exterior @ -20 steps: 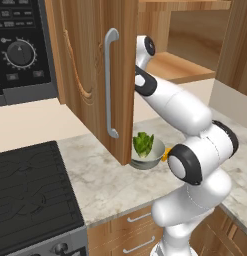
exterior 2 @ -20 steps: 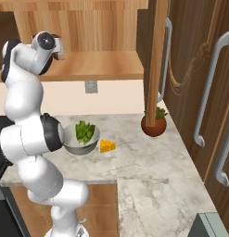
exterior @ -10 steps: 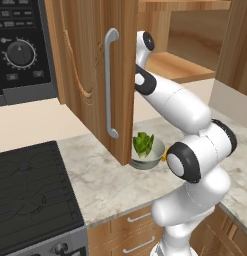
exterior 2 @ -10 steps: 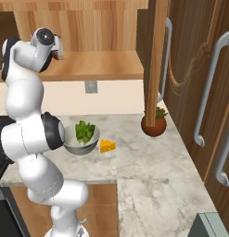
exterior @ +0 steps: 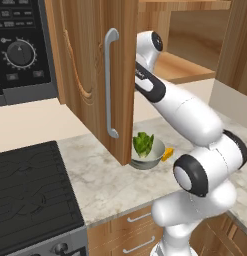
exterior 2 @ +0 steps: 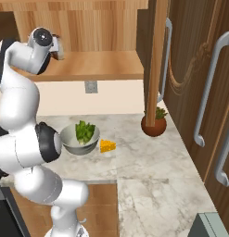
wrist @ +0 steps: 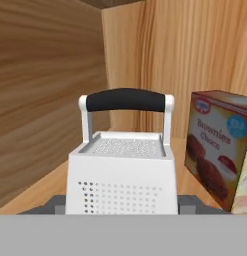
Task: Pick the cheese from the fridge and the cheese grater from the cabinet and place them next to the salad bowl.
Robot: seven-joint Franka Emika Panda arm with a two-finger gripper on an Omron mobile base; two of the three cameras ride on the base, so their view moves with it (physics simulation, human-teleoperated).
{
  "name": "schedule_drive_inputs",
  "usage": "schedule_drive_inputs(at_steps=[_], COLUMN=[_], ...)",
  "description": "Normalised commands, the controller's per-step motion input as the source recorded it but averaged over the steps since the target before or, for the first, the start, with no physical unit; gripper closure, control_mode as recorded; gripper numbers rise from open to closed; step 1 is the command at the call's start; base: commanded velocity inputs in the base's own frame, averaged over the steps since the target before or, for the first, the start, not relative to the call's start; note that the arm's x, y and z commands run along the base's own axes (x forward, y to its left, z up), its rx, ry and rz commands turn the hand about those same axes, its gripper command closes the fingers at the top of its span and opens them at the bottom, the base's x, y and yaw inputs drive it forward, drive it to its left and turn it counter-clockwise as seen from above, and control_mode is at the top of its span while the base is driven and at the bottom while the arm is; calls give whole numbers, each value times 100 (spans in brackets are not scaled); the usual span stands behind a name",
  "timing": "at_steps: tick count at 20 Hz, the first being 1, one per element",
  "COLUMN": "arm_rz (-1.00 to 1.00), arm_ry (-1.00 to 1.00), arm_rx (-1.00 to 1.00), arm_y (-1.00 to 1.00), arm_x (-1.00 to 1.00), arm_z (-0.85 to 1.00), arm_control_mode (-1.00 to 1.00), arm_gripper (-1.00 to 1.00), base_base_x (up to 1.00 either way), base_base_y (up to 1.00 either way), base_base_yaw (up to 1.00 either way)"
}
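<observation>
The cheese grater [wrist: 122, 175], a white box with a black handle, stands upright on the wooden shelf [exterior 2: 102, 65] of the open cabinet [exterior: 90, 75]. My gripper [wrist: 123, 202] reaches into the cabinet, and its two dark fingers press against the grater's base, one on each side. From the right base view the grater [exterior 2: 60, 52] shows just past my hand. Down on the counter, the salad bowl [exterior: 145, 150] [exterior 2: 79, 139] holds lettuce, and the cheese [exterior: 168, 153] [exterior 2: 107, 146] lies right beside it. The fridge is out of view.
A brownie mix box [wrist: 220, 150] stands close to the grater's right on the same shelf. The open cabinet door [exterior 2: 157, 60] hangs above a terracotta pot [exterior 2: 154, 124]. A black stove [exterior: 30, 195] lies at the left, and tall wooden doors [exterior 2: 208, 92] at the right.
My hand has edged a little higher and back toward my base. The bowl, cheese and pot have stayed where they were.
</observation>
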Motion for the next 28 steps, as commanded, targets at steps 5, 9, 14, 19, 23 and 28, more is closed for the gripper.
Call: schedule_drive_inputs(at_steps=[5,9,14,19,23,28], arm_rz=[0,0,0,-1,-8,-27], arm_ry=[0,0,0,2,7,6], arm_rx=[2,0,2,1,-2,0], arm_y=[-35,-78,-34,-15,-5,-2], arm_x=[-92,-100,-100,-100,-92,-60], arm_z=[-1,-5,-36,-61,-98,-100], arm_control_mode=[-100,-100,-100,-100,-100,-100], arm_gripper=[100,100,100,100,100,100], base_base_x=[0,0,0,0,0,0], base_base_y=[0,0,0,0,0,0], base_base_yaw=[0,0,0,0,0,0])
